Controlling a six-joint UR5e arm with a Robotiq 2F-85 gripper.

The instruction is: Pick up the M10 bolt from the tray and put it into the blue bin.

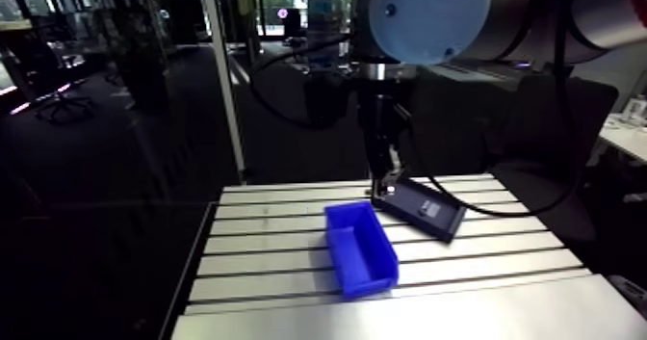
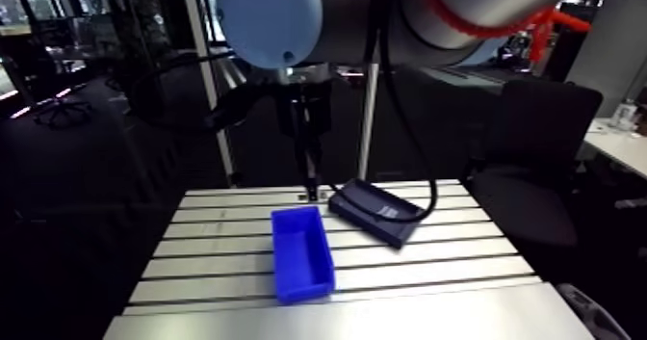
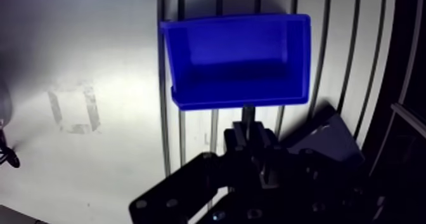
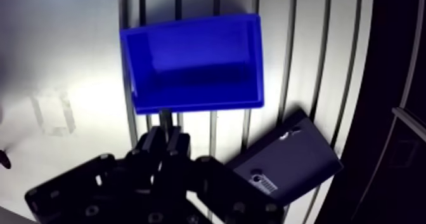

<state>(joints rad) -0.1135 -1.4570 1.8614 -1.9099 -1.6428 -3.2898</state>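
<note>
Looks about halfway done to me. In the wrist view the claw (image 3: 250, 138) is closed down tight on a short dark stub poking out ahead of it. I'm reading that as the M10 bolt (image 3: 249, 112), though it's pretty shadowy in there. So the pick-up part seems done and the drop isn't. The blue bin (image 3: 298, 61) sits just ahead of the claw, and the bolt's tip is right at its near wall rather than over the opening. From what I can see, the inside of the bin is bare. The dark tray (image 4: 298, 153) lies off to one side of the claw at an angle, close to the bin but not touching it. I can't make out any parts left on it. The tabletop (image 3: 95, 49) is pale aluminium with long dark slots running under both bin and tray, plus a faint boxy mark (image 3: 73, 106) out on the plain part. The room behind is just dim, with nothing in the way.
</note>
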